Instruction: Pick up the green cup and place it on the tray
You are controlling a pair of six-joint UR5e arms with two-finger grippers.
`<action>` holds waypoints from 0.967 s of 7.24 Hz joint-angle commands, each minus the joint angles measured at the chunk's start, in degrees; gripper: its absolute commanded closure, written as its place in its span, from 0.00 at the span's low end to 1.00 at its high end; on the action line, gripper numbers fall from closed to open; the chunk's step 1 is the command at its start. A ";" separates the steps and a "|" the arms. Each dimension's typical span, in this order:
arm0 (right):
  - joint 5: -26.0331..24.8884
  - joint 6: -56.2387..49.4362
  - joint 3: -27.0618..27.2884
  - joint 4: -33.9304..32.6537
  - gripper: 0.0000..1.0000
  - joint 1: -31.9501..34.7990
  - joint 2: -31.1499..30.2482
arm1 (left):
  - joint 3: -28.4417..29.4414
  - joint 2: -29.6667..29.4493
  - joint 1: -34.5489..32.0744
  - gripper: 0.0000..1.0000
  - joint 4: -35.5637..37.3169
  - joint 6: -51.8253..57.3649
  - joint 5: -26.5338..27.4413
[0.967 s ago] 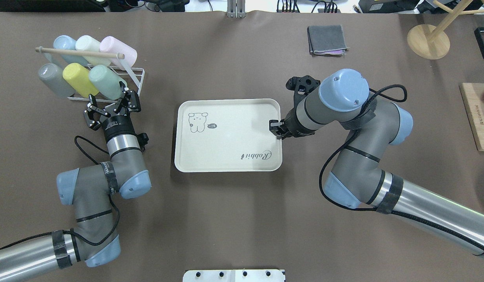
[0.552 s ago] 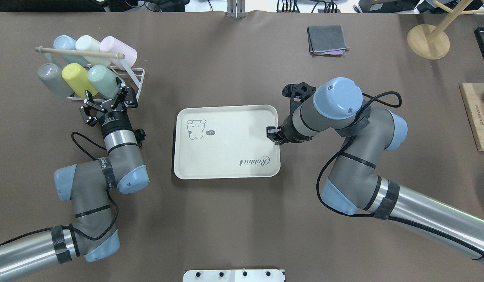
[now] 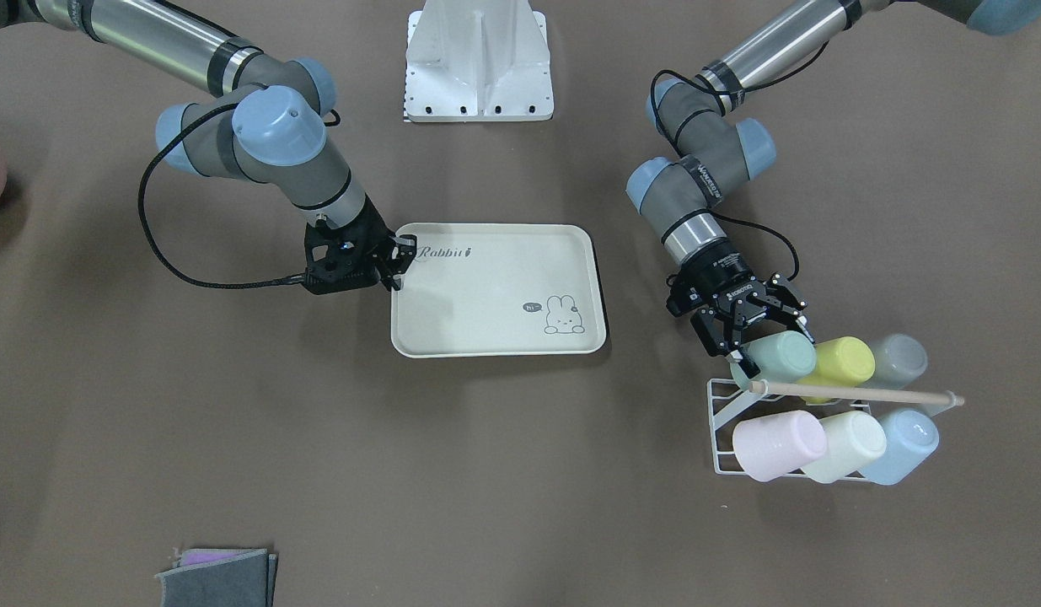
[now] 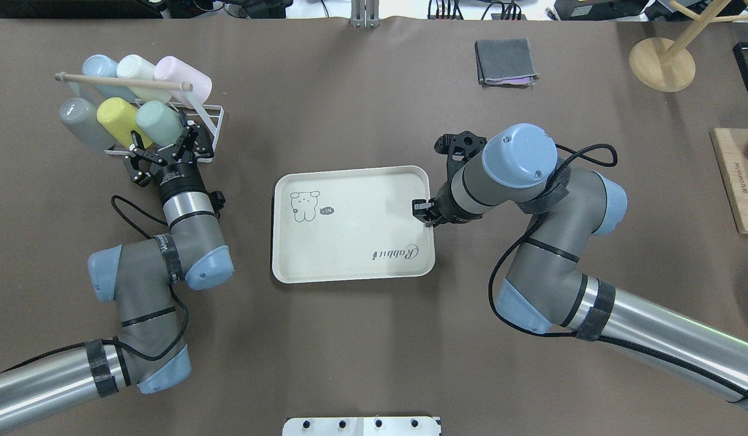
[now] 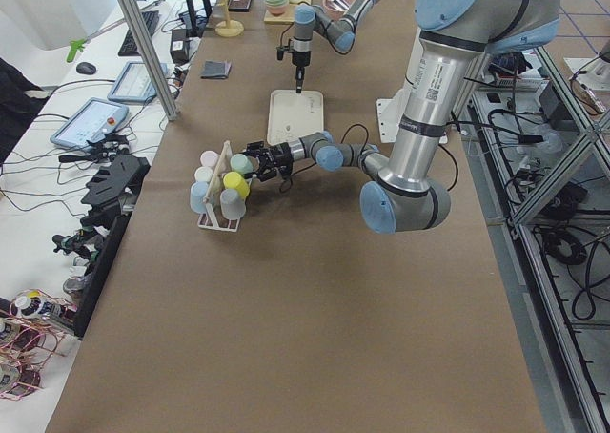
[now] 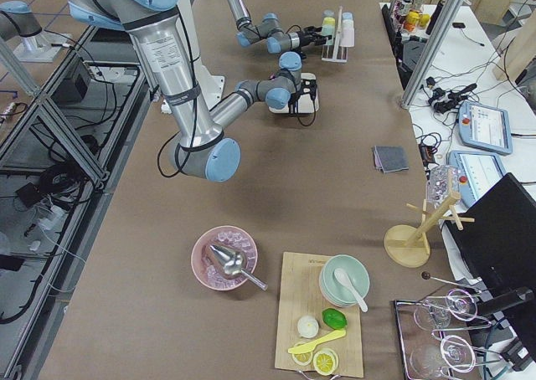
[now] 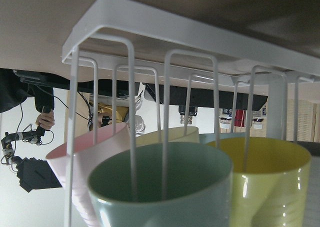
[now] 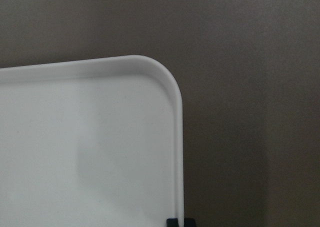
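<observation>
Brown matte tabletop [image 4: 349,339], above which the flat cream tray [image 4: 349,242], round-cornered with a raised rim, is held; its short edge is pinched by the right gripper [image 4: 421,209]. Well apart, a white wire rack [image 7: 200,34] is shown, in whose lower row the smooth, tapered green cup [image 4: 157,120] is held tilted beside a yellow cup [image 4: 120,118]. The left gripper [image 4: 163,140] is spread at the green cup's mouth.
</observation>
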 commanded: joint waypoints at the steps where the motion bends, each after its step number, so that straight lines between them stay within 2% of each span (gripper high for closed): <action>1: 0.00 -0.08 -0.32 -0.09 1.00 -0.07 0.02 | 1.81 -1.55 -0.12 0.02 -0.25 0.03 0.00; 2: 0.00 -0.08 -0.32 -0.09 1.00 -0.07 0.02 | 1.98 -1.56 -0.12 0.05 -0.25 0.03 0.00; 3: 0.00 -0.08 -0.49 -0.09 1.00 -0.07 0.02 | 1.98 -1.56 -0.12 0.23 -0.16 0.11 0.00; 5: 0.00 -0.08 -1.11 0.08 1.00 -0.16 0.02 | 1.90 -1.56 -0.12 0.73 -0.07 0.11 0.17; 6: 0.00 -0.08 -1.11 0.00 1.00 -0.16 0.02 | 1.46 -1.47 -0.47 0.88 -0.07 0.72 0.26; 7: 0.09 0.01 -1.11 -0.09 1.00 -0.08 0.02 | 1.37 -1.29 -0.82 0.99 -0.07 0.99 3.83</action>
